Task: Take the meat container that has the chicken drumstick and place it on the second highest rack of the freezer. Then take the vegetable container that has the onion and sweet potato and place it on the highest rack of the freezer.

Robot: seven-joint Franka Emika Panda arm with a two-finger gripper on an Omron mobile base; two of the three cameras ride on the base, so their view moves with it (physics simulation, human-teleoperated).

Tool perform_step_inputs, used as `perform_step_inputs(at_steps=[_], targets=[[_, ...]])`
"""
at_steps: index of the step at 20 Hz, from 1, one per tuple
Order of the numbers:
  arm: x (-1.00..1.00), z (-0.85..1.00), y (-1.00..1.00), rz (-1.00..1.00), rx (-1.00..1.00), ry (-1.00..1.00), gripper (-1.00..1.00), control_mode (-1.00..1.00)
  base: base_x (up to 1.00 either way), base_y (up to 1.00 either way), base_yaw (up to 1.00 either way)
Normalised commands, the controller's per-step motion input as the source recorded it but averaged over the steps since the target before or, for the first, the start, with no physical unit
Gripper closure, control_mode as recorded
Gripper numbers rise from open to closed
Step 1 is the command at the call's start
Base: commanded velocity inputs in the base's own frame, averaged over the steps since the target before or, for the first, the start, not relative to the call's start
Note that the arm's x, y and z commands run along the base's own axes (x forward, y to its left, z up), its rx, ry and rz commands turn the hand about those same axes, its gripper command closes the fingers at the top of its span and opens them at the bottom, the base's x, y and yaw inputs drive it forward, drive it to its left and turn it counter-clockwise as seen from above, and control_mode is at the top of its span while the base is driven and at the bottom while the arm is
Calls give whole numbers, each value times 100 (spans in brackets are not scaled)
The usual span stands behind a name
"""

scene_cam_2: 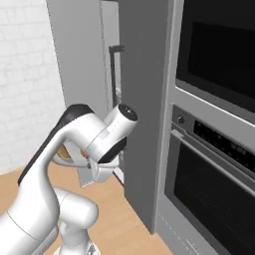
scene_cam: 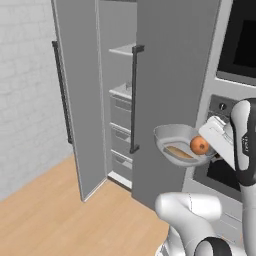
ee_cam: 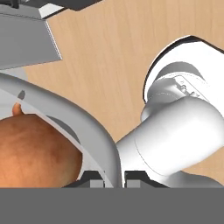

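Observation:
My gripper (ee_cam: 114, 179) is shut on the rim of the grey vegetable container (scene_cam: 175, 136), with one fingertip on each side of the wall. The container is held level in the air in front of the shut right door, to the right of the open compartment. Inside it lie the round orange-brown onion (scene_cam: 199, 145) and the paler sweet potato (scene_cam: 178, 152); the onion (ee_cam: 37, 151) looms large in the hand view. The freezer (scene_cam: 120, 105) stands open at the left, with a high rack (scene_cam: 123, 50) and a second rack (scene_cam: 121, 91). The meat container with the drumstick is mostly hidden behind the right door.
The open freezer door (scene_cam: 75, 100) swings out to the left and has a long dark handle (scene_cam: 62, 92). The shut grey door (scene_cam: 170, 75) has its handle (scene_cam: 135, 100) just left of the container. Wall ovens (scene_cam_2: 214, 164) stand to the right. Wood floor (scene_cam: 55, 215) lies below.

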Motion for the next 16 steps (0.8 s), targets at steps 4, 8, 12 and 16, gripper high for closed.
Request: perform_step_inputs(at_steps=[4,8,12,16], targets=[[0,0,0,0,0,0,100,100,37,71,-15],[0,0,0,0,0,0,100,100,36,55,-28],[0,0,0,0,0,0,100,100,42,67,-31],[0,0,0,0,0,0,100,100,47,92,-25]])
